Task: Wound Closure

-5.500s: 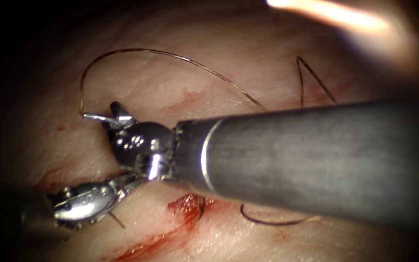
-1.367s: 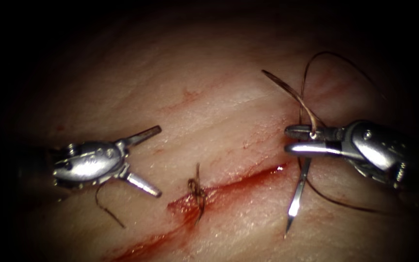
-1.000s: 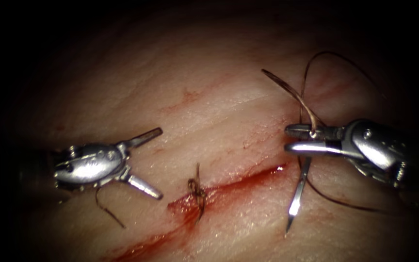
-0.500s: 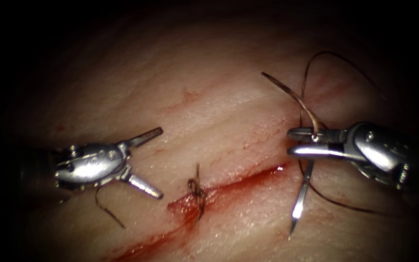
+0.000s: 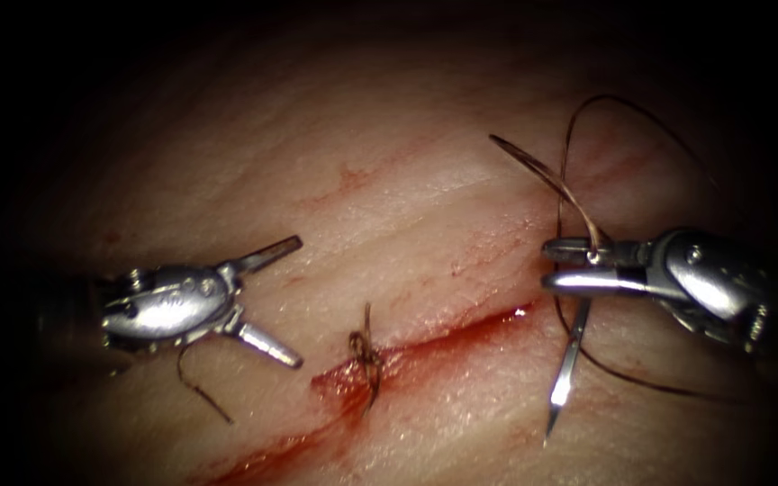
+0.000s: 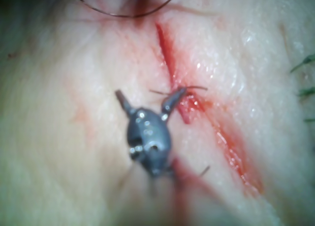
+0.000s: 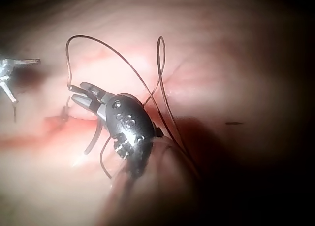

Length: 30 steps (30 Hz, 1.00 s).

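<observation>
Gripping the needle (image 5: 566, 360) near its thread end, right gripper (image 5: 558, 266) hovers; left gripper (image 5: 294, 300) gapes empty.

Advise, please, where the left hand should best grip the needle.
Probably the needle, on its bare stretch below the right hand, which grips it near its thread end. Come from the left: the point hangs down, seemingly clear of the tissue, and the left hand is open, empty.

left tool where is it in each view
Endoscope: left tool, left of the cut, jaws open, empty.
Left wrist: left tool close up, one jaw at the cut.
Right wrist: left tool small, beyond the right tool, which holds the needle near its thread end, out of the tissue.
Landmark: the knot on the cut.
</observation>
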Each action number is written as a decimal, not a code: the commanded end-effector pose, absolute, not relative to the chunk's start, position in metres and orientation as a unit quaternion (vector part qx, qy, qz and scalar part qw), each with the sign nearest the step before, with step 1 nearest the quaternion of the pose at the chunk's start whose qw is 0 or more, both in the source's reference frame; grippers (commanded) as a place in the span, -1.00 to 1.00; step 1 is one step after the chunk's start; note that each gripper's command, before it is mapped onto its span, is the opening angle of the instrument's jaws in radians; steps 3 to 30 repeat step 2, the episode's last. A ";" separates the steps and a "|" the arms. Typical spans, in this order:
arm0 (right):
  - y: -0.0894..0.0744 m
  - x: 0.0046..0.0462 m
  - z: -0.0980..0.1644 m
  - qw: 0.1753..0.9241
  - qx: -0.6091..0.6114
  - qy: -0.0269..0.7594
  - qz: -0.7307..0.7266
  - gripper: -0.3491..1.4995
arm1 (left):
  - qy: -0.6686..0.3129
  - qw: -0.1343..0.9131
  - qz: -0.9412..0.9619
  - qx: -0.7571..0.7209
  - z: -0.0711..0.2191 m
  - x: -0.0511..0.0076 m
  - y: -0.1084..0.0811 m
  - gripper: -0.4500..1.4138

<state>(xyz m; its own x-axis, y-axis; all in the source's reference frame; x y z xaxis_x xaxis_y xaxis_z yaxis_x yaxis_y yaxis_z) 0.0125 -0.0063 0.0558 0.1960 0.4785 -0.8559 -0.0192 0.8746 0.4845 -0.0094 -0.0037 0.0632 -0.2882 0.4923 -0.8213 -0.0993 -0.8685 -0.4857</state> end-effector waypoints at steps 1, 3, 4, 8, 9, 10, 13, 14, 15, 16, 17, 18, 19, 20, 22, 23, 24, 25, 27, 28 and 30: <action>-0.007 0.0132 0.057 0.749 0.189 0.613 0.166 -1.00 | -0.175 0.189 0.784 -0.565 0.064 -0.0100 -0.004 0.70; -0.007 0.0132 0.057 0.748 0.188 0.614 0.166 -1.00 | -0.175 0.189 0.784 -0.565 0.064 -0.0100 -0.004 0.70; -0.007 0.0132 0.057 0.748 0.188 0.614 0.166 -1.00 | -0.175 0.189 0.784 -0.565 0.064 -0.0100 -0.004 0.70; -0.007 0.0132 0.057 0.748 0.188 0.614 0.166 -1.00 | -0.175 0.189 0.784 -0.565 0.064 -0.0100 -0.004 0.70; -0.007 0.0132 0.057 0.748 0.188 0.614 0.166 -1.00 | -0.175 0.189 0.784 -0.565 0.064 -0.0100 -0.004 0.70; -0.007 0.0132 0.057 0.748 0.188 0.614 0.166 -1.00 | -0.175 0.189 0.784 -0.565 0.064 -0.0100 -0.004 0.70; -0.007 0.0132 0.057 0.748 0.188 0.614 0.166 -1.00 | -0.175 0.189 0.784 -0.565 0.064 -0.0100 -0.004 0.70; -0.007 0.0132 0.057 0.748 0.188 0.614 0.166 -1.00 | -0.175 0.189 0.784 -0.565 0.064 -0.0100 -0.004 0.70; -0.007 0.0132 0.057 0.748 0.188 0.614 0.166 -1.00 | -0.175 0.189 0.784 -0.565 0.064 -0.0100 -0.004 0.70; -0.007 0.0132 0.057 0.748 0.188 0.614 0.166 -1.00 | -0.175 0.189 0.784 -0.565 0.064 -0.0100 -0.004 0.70; -0.007 0.0132 0.057 0.748 0.188 0.614 0.166 -1.00 | -0.175 0.189 0.784 -0.565 0.064 -0.0100 -0.004 0.70; -0.007 0.0132 0.057 0.748 0.188 0.614 0.166 -1.00 | -0.175 0.189 0.784 -0.565 0.064 -0.0100 -0.004 0.70; -0.007 0.0132 0.057 0.748 0.188 0.614 0.166 -1.00 | -0.175 0.189 0.784 -0.565 0.064 -0.0100 -0.004 0.70; -0.007 0.0132 0.057 0.748 0.188 0.614 0.166 -1.00 | -0.175 0.189 0.784 -0.565 0.064 -0.0100 -0.004 0.70; -0.007 0.0132 0.057 0.748 0.188 0.614 0.166 -1.00 | -0.175 0.189 0.784 -0.565 0.064 -0.0100 -0.004 0.70; -0.007 0.0132 0.057 0.748 0.188 0.614 0.166 -1.00 | -0.175 0.189 0.784 -0.565 0.064 -0.0100 -0.004 0.70; -0.007 0.0132 0.057 0.748 0.188 0.614 0.166 -1.00 | -0.175 0.189 0.784 -0.565 0.064 -0.0100 -0.004 0.70; -0.007 0.0132 0.057 0.748 0.188 0.614 0.166 -1.00 | -0.175 0.189 0.784 -0.565 0.064 -0.0100 -0.004 0.70; -0.007 0.0132 0.057 0.748 0.188 0.614 0.166 -1.00 | -0.175 0.189 0.784 -0.565 0.064 -0.0100 -0.004 0.70; -0.007 0.0132 0.057 0.748 0.188 0.614 0.166 -1.00 | -0.175 0.189 0.784 -0.565 0.064 -0.0100 -0.004 0.70; -0.007 0.0132 0.057 0.748 0.188 0.614 0.166 -1.00 | -0.175 0.189 0.784 -0.565 0.064 -0.0100 -0.004 0.70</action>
